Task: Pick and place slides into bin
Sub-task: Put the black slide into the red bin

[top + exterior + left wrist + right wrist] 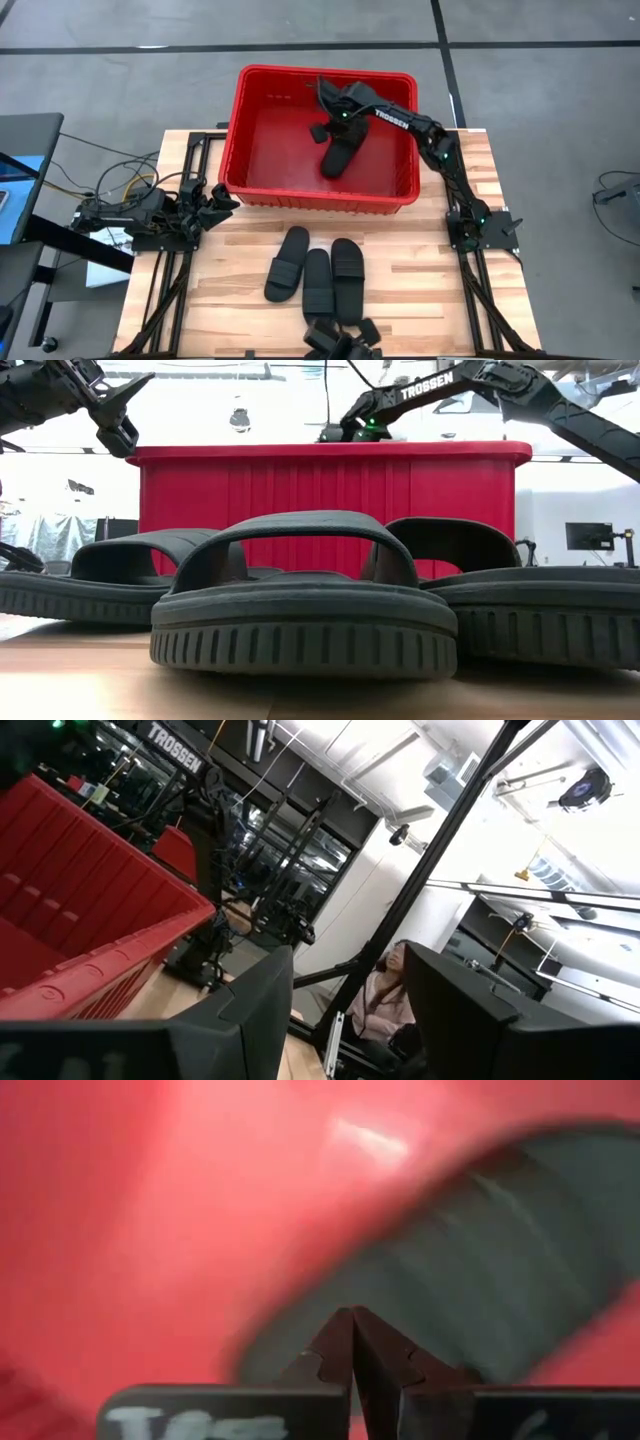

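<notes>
The red bin [236,130] stands at the table's far middle. My right gripper [336,120] reaches into the bin from the right and is shut on nothing, above a black slide [338,155], which fills much of the right wrist view [480,1270]. Three more black slides [288,262], [318,284], [348,272] lie sole down, side by side, on the wooden table in front of the bin. They fill the low view [300,610]. My left gripper [218,200] waits open by the bin's near left corner, holding nothing. My right gripper holds nothing; its closed fingertips [340,1342] are above the slide. It comes from above, pointing down into the bin. The slide lies on the bin floor below the gripper, inside the bin walls.
The bin's rim [330,454] stands well above the table. Both arms' frames run along the table's left and right sides. Cables lie off the table's left edge [110,180]. A person sits beyond the table in the left wrist view [385,1000].
</notes>
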Controlling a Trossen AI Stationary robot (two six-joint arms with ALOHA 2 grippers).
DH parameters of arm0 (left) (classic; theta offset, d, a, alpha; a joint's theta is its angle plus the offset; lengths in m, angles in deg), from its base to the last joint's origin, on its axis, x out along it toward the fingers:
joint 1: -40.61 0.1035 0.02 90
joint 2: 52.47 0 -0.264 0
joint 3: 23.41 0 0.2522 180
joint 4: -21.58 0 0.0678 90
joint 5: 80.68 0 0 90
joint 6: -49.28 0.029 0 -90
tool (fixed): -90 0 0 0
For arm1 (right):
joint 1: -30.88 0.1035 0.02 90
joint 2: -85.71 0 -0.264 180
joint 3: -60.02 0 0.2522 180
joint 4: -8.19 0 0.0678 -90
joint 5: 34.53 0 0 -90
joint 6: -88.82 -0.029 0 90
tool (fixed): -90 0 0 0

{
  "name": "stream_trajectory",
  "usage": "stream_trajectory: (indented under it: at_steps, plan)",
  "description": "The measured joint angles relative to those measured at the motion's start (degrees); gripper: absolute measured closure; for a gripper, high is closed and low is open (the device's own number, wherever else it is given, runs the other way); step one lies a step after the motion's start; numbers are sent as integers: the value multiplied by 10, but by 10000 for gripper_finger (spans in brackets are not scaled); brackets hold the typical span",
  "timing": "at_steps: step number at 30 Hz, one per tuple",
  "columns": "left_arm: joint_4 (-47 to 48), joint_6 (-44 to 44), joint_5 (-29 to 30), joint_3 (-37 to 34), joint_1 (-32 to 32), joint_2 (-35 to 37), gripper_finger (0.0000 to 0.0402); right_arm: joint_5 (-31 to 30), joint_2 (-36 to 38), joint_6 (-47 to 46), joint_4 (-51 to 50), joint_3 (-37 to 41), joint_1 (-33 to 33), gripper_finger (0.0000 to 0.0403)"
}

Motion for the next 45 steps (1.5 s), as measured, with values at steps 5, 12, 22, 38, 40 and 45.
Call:
stream_trajectory:
  at_steps: [5,12,22,38,40,45]
  plan:
    - [1,3,0,0,0,0,219,-28,-1,17,-24,24,-5,403]
    - [11,7,-9,0,0,0,219,-51,-1,71,-82,29,2,403]
    - [13,13,-10,0,0,0,219,-83,12,113,-134,29,18,403]
    - [-3,52,-5,-1,0,0,219,-37,151,187,87,28,91,403]
    - [-15,61,2,-1,0,0,219,-37,173,210,87,28,105,403]
    - [-30,52,20,-1,0,0,219,-20,229,273,69,28,157,403]
